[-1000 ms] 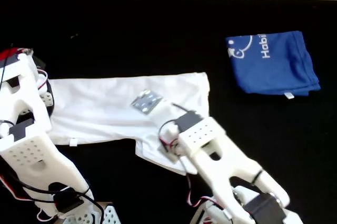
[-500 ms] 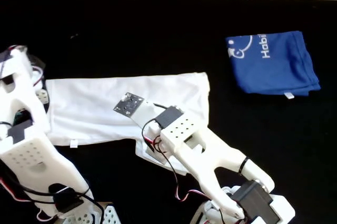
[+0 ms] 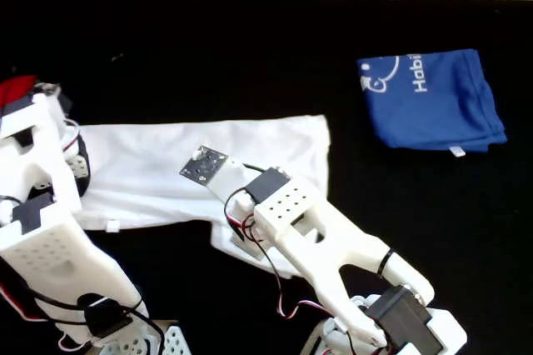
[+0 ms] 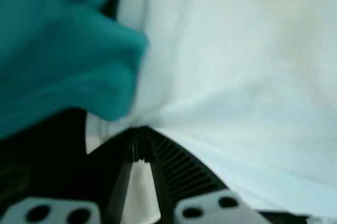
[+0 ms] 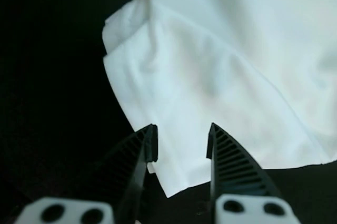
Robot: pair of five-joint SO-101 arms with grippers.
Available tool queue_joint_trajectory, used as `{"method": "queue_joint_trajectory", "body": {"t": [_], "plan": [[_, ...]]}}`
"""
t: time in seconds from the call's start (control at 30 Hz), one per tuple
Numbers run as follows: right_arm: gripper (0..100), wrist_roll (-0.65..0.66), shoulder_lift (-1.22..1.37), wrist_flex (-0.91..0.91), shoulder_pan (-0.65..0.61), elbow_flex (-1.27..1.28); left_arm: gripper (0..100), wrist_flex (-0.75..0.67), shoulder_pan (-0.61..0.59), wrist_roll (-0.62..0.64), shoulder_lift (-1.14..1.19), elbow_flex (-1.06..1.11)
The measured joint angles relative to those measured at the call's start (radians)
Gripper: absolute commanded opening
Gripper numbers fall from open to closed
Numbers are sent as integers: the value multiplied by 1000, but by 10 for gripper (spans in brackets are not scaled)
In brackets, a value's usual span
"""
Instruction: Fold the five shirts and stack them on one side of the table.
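Jaws of the right gripper (image 5: 180, 148) stand parted astride the near hem of the white shirt (image 3: 166, 172), with a loose corner of the cloth running down between the two tips and black table (image 3: 250, 47) on either side of it. At the shirt's other end the left gripper (image 4: 141, 134) appears pinched shut on a fold of the same white fabric, its tips meeting on the cloth. Seen from above, the shirt lies flat with its long axis running across the table from one arm to the other. The left arm (image 3: 42, 197) is at its left end, and the right arm (image 3: 316, 230) reaches in over the near edge, where a flap hangs out below the main panel. That flap is the part closest to the open jaws, so the right arm looks better placed to take it, probably by closing where it is and carrying the edge away from itself. Only the overhead camera takes in the folded blue shirt (image 3: 429, 97), lying well apart toward the far right. The left wrist camera alone shows a second cloth (image 4: 58, 50) bunched just beside the held end. The right wrist camera alone shows the hem corner lying between the tips.
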Motion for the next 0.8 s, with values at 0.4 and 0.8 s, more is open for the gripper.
{"method": "queue_joint_trajectory", "body": {"t": [0.4,0.8], "plan": [[159,0,0,0,0,0,8,316,-49,-15,-21,-301],[159,0,0,-17,58,0,8,6,-264,-91,318,-545]]}}
